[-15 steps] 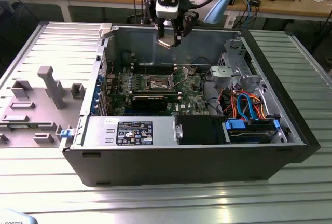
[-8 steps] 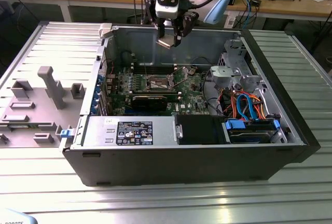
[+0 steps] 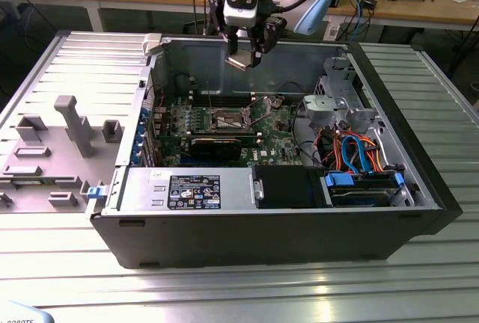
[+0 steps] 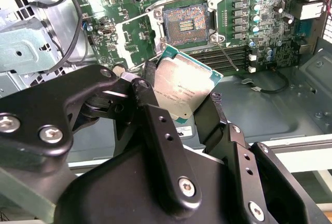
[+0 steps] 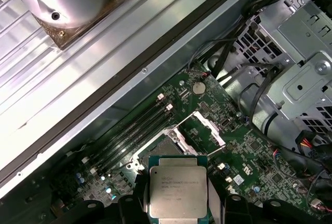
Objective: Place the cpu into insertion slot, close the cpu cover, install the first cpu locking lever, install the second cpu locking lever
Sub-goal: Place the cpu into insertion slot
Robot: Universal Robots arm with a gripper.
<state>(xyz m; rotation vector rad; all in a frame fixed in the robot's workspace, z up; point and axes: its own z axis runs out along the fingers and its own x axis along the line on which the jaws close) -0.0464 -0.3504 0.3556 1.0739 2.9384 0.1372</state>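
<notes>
Exterior view's left: grey plastic panel (image 3: 56,140) lies flat beside the open computer case (image 3: 262,237). Inside the case the green board (image 3: 273,132) lies on the floor of the case, with the insertion slot (image 3: 227,120) near its middle. The slot is uncovered, contact field exposed. The cpu cover (image 5: 199,129) is swung up off the slot and stands tilted at one edge of it. One thin locking lever (image 4: 227,55) is unlatched and angles away from the slot's corner. The gripper (image 3: 245,57) hangs above the board, level with the case's back wall and well apart from the slot. Its two black fingers (image 4: 149,95) are closed against opposite edges of the cpu (image 4: 180,85), silver top facing both wrist cameras. The chip is in the air, touching nothing but the fingers. Exterior view's right: metal drive cage (image 3: 340,102), then blue and orange cables (image 3: 359,152).
</notes>
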